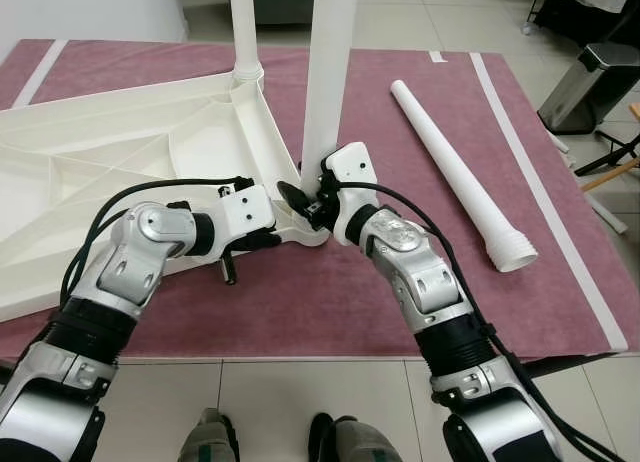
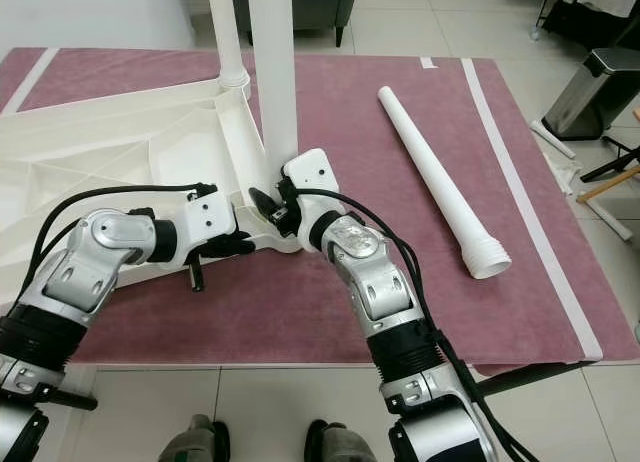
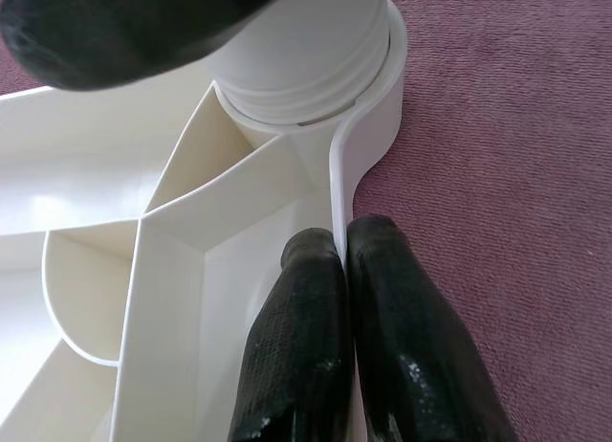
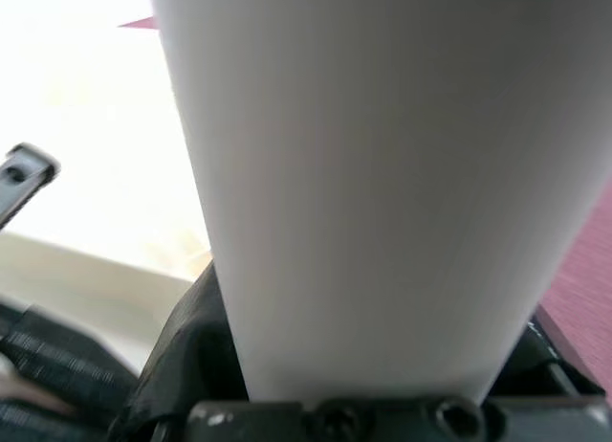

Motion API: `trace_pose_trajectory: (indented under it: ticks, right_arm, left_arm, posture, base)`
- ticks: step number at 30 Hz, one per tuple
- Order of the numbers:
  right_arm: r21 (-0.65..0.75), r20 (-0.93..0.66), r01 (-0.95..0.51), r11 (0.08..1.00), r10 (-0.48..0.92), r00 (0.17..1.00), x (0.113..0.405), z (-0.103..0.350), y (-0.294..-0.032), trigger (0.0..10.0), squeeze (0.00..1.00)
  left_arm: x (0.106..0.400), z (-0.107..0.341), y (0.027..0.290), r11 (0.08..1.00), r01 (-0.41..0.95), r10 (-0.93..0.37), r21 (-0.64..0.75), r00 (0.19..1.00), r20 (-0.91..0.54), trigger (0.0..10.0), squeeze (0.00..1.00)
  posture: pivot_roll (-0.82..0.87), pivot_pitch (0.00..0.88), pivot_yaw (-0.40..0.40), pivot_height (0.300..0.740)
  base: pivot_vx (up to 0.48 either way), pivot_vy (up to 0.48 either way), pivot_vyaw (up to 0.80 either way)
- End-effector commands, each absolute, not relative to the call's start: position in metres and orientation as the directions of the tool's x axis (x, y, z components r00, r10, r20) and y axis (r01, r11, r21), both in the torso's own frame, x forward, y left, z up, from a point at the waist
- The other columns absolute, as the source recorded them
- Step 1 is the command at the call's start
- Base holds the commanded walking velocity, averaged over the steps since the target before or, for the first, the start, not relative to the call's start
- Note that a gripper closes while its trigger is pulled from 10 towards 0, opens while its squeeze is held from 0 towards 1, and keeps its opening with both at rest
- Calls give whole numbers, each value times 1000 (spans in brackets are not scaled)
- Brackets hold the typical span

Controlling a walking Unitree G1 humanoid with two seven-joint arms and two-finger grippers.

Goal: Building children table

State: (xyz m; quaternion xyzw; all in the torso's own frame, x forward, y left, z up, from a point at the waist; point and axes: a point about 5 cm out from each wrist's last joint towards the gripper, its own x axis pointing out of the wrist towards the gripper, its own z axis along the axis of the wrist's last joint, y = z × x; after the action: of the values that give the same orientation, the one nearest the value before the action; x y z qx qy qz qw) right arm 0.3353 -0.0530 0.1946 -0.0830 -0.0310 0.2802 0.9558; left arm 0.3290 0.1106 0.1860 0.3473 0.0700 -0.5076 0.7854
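Currently the white tabletop [image 1: 120, 152] lies upside down on the maroon rug [image 1: 330, 292], ribbed underside up, taking up the robot's left half of the rug. Two white legs stand upright in it: the far leg [image 1: 243, 27] at the far corner socket, the near leg [image 1: 328, 72] at the near corner, closest to the robot.

Right gripper [image 1: 303, 200]: wrapped around the base of the near leg, just above the corner socket. Right wrist view has the leg sitting square between the two black fingers, filling the gap, fingers pressed on either side. So it is clamped on the near leg.

Left gripper [image 3: 342, 298]: down at the tabletop's outer edge wall, just beside the same corner socket. Left wrist view shows the two fingertips [image 3: 301, 308] pinched on the thin vertical rim, one finger inside the tray-like underside, one outside over the rug. No visible gap apart from the rim itself.

Leg base with its threaded rings sits in the round socket [image 3: 373, 126], directly ahead of the left fingertips.

A third loose leg [image 1: 455, 167] lies flat on the rug to the robot's right, well apart from both grippers, threaded end toward the robot.

Robot's feet [image 1: 275, 437] are on the tiled floor [image 1: 300, 402] at the rug's near edge. A steel bin [image 1: 590, 82] stands off the rug, far right.
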Motion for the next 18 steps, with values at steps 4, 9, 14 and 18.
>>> trace_pose_trajectory:
  ticks: [4,9,14,18]
  right_arm:
    - [-171,-94,-574,801,567,819,326,169,-35,10000,0]
    - [-173,-27,-633,755,639,769,320,179,-30,10000,0]
    - [-168,21,-708,687,720,694,310,186,-29,10000,0]
    - [-157,26,-707,690,719,695,308,186,-29,10000,0]
  left_arm:
    - [331,197,92,314,761,-764,567,557,-325,0,0]
    - [329,197,95,311,766,-768,563,551,-326,0,0]
    - [318,184,102,350,784,-790,512,541,-288,4549,0]
    - [316,179,102,369,787,-794,495,543,-272,10000,0]
  posture:
    - [129,165,-2,740]
    - [132,164,-6,740]
    - [130,166,-11,740]
    - [131,167,-13,740]
  base:
    - [0,0,0]
    - [0,0,0]
    - [0,0,0]
    - [0,0,0]
